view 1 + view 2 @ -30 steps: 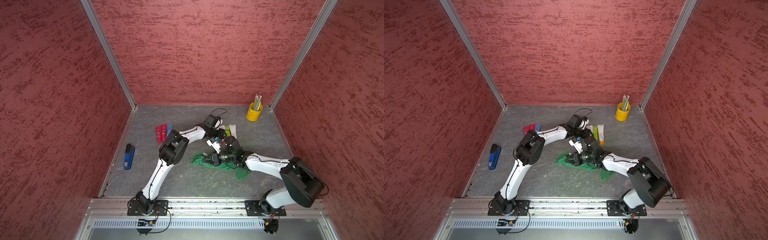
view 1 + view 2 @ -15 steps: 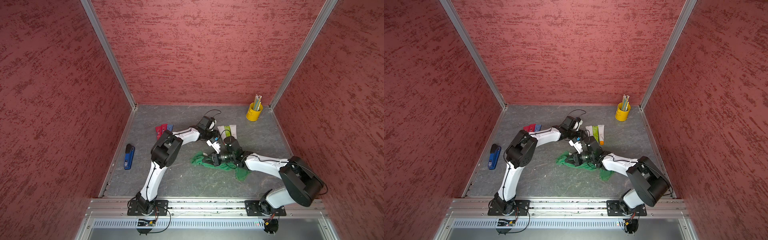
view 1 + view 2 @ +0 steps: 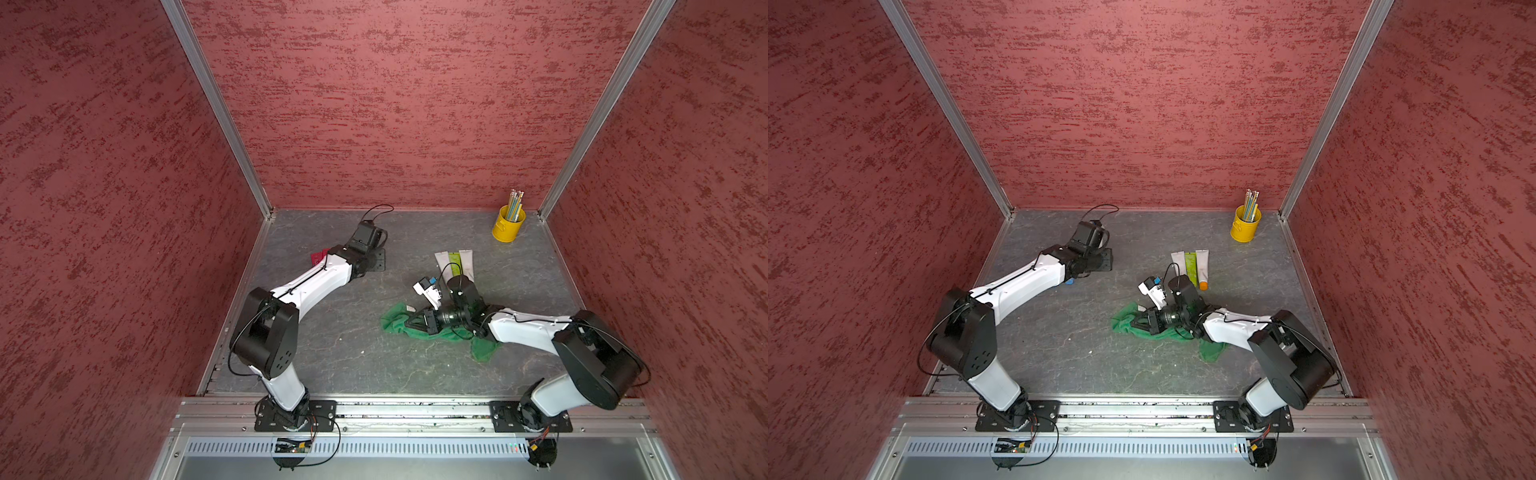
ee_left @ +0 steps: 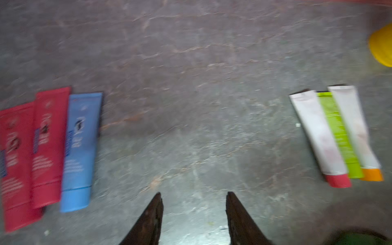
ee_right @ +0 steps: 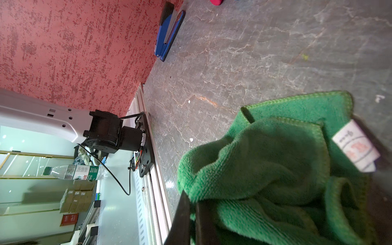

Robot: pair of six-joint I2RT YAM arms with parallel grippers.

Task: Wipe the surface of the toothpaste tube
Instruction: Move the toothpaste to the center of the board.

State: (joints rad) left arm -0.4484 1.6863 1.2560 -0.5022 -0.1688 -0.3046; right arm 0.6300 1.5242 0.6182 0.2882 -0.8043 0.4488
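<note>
Three toothpaste tubes (image 4: 337, 135) are laid side by side on the table (image 4: 191, 84), untouched. Red and blue tubes (image 4: 78, 148) are shown whole only by the left wrist view; there the left gripper (image 4: 194, 194) is seen parted, empty. The green cloth (image 5: 265, 169) is pinched by the closed right gripper (image 5: 191, 209).

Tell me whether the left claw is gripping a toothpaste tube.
No: in the left wrist view the left claw stands open over bare table, with the blue tube and the green tube lying clear of it.
</note>
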